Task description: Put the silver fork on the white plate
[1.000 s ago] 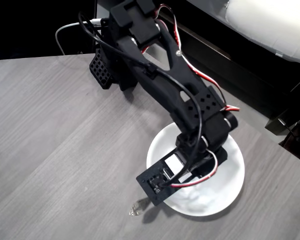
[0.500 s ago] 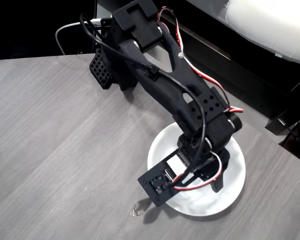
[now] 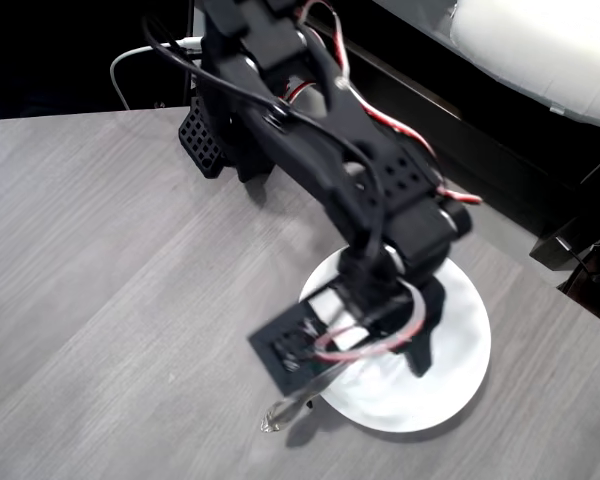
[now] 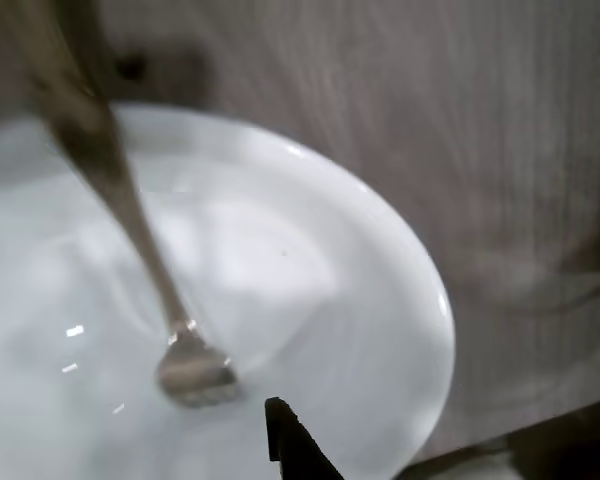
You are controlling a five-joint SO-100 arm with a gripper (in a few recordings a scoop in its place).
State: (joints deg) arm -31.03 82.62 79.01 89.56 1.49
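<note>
Grey table, shiny silver fork [image 4: 130, 225]

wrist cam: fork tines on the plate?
Yes: in the wrist view the silver fork has its tined end on the white plate, with the handle running up toward the far rim.

We note a grey wood-grain table [image 3: 100, 280] filling most of the overhead view, grain running diagonally. Beyond its far edge the surroundings are dark, nearly black. A white cable [image 3: 130, 62] loops in from that dark area at the table's back edge. At upper right sits dark furniture [image 3: 480, 140] with a white cushion [image 3: 540, 45] on top.
</note>
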